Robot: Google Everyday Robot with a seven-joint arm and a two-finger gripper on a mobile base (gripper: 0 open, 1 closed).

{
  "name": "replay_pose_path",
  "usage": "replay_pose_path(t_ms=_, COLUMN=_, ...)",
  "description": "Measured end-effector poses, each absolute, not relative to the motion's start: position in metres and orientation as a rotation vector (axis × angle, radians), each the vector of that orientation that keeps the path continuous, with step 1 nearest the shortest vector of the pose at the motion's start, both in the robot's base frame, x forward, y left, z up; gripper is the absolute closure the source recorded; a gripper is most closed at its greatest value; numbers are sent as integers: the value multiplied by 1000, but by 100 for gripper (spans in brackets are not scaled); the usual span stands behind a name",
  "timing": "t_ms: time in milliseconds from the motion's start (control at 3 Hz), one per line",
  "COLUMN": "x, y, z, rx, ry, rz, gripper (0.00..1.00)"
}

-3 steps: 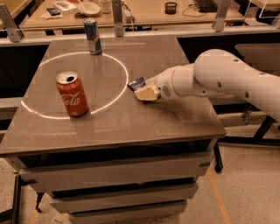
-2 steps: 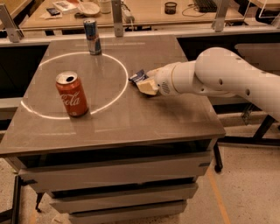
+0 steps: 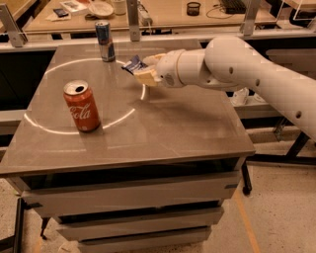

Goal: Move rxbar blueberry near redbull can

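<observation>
The rxbar blueberry (image 3: 132, 64) is a small dark blue crinkled wrapper held in my gripper (image 3: 144, 71), lifted a little above the grey table (image 3: 187, 123). The gripper is shut on it, with the arm reaching in from the right. The redbull can (image 3: 104, 41), slim and blue-and-silver, stands upright near the table's far edge, up and left of the bar and a short gap away from it.
A red Coca-Cola can (image 3: 82, 105) stands upright at the front left of the table. A bright light ring (image 3: 123, 114) lies across the tabletop. A bench with a bowl (image 3: 100, 8) and small items runs behind the table.
My gripper has carried the rxbar leftward and toward the far side of the table, closer to the redbull can. Both cans have stayed still.
</observation>
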State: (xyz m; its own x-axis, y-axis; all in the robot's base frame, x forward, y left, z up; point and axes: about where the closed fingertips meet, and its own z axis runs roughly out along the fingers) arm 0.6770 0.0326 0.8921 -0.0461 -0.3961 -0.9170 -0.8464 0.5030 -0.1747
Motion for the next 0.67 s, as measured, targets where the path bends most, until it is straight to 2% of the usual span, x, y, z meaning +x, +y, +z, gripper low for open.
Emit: replay_pose_path(t_ms=667, x=744, y=69, z=895, rx=-1175, ry=1598, rz=486, gripper=100)
